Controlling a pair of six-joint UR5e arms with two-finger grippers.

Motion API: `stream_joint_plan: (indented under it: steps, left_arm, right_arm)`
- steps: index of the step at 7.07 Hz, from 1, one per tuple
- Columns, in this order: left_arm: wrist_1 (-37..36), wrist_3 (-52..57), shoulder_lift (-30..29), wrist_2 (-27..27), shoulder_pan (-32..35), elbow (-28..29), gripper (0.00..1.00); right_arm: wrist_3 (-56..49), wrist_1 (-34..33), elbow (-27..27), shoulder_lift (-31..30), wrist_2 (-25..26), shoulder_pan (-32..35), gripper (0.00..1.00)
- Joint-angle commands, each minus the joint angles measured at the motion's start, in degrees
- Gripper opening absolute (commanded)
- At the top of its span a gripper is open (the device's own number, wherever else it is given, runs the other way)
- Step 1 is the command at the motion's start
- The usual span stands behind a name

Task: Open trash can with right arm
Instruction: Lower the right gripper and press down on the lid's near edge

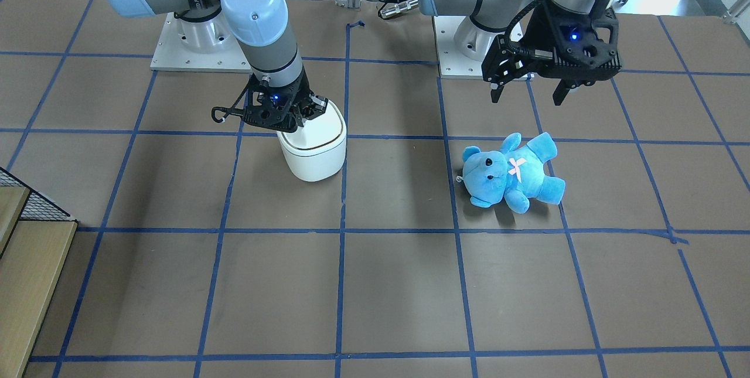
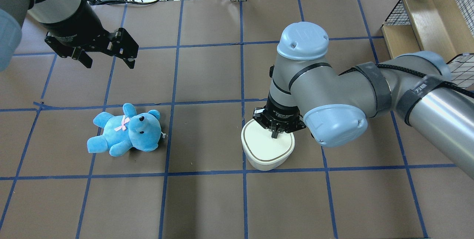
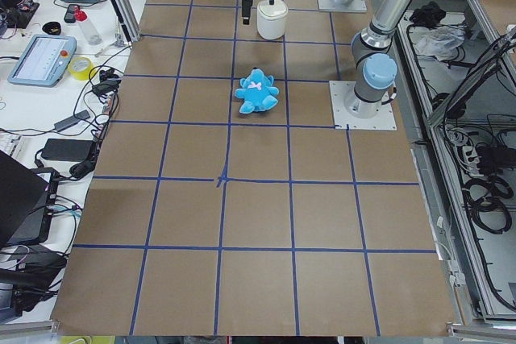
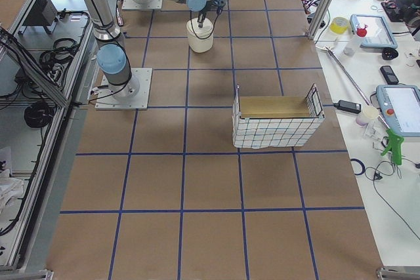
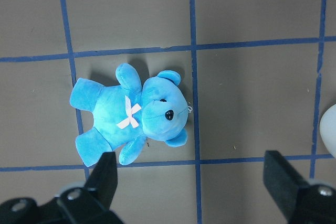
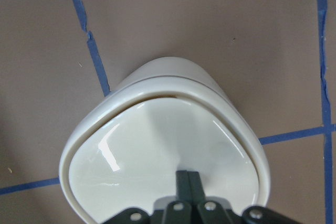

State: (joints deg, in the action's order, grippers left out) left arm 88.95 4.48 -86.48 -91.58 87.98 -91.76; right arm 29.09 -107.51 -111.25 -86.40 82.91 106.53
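The right arm's black fingers (image 6: 187,182) are pressed together into one narrow tip that rests on the glossy flip lid (image 6: 157,140) of the small white rounded-square plastic trash can (image 6: 173,69), towards its near edge. In the right wrist view the fingers' mount and the frame's lower edge cut off that near edge. The lid lies flat in its rim, with only a thin beige slit showing at the side farthest from the tip. Whether the tip bears down or merely touches cannot be told. From overhead, the black mount hides the can's corner behind the fingers. In the front-facing view the black mount covers the point of contact. The can stands upright on the brown bench (image 2: 207,202), gridded with blue tape.

Well off to the side, the left arm's black fingers (image 5: 106,174) hang spread wide apart above the bench, holding nothing. Beyond their gap a bright blue plush teddy bear (image 5: 134,116) with a pale pink bow lies on its back. A white curve at the left wrist view's edge is too cropped to identify.

Farthest out, a wire-mesh basket with tan board lining (image 4: 275,129) stands on the bench, partly cut off in the overhead view.
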Motion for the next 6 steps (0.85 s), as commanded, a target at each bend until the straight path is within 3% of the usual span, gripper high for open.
stream_joint_plan:
  steps: [1,4,6]
  left_arm:
    - [0.0,0.0,0.0,0.0,-0.09,0.0,1.0]
    - [0.0,0.0,0.0,0.0,0.0,0.0,1.0]
    - [0.0,0.09,0.0,0.0,0.0,0.0,1.0]
  right_arm:
    - [-0.09,-0.16,-0.46,0.0,-0.12,0.0,0.0]
    - [0.7,-0.07,-0.3,0.18,-0.12,-0.09,0.0]
    - [0.97,5.26,4.78,-0.61,-1.69,-0.18,0.0]
